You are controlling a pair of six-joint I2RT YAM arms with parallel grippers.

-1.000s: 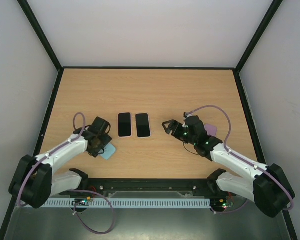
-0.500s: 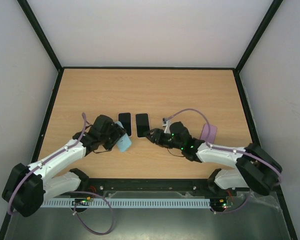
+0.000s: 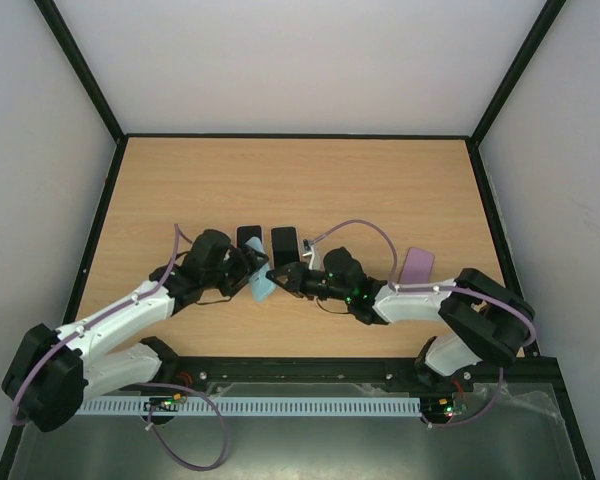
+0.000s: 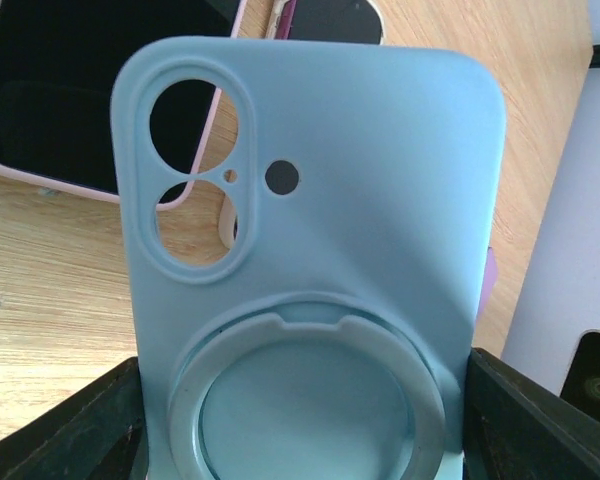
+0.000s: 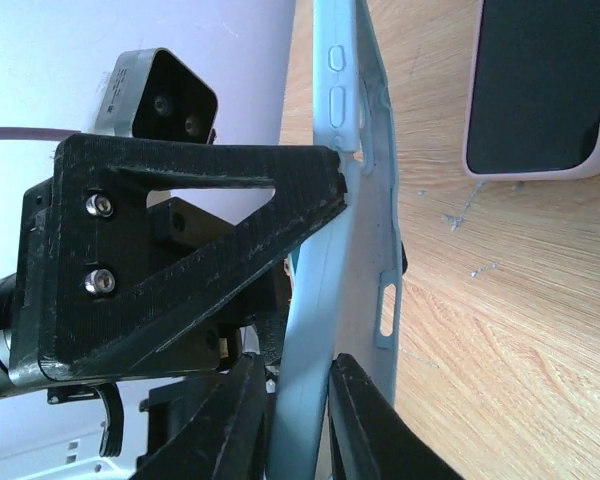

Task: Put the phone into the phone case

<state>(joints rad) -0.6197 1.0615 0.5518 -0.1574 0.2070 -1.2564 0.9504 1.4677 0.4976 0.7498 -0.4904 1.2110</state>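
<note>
The phone case is held up off the table, just in front of the left-side phone, on its near side. Its long axis runs outward from the left gripper. The end with the ring sits between that gripper's fingers, and the end with the camera opening points toward the left-side phone. The back faces the left wrist camera, and the hollow side turns to the phone. The case is pale blue and matte, with an oblong camera opening, one small round hole beside it and a raised ring lower on the back. Side buttons show on one long edge.

The left gripper clamps the case across its width. The right gripper pinches the thin wall of the case between its two fingers, so the two grippers almost meet.

The second phone lies flat just beside the left-side phone and parallel to it. Both have dark screens and pink edges. A purple case lies well apart from the left-side phone, on the right arm's side. Beyond the phone the wood runs wide up to the black rim.
</note>
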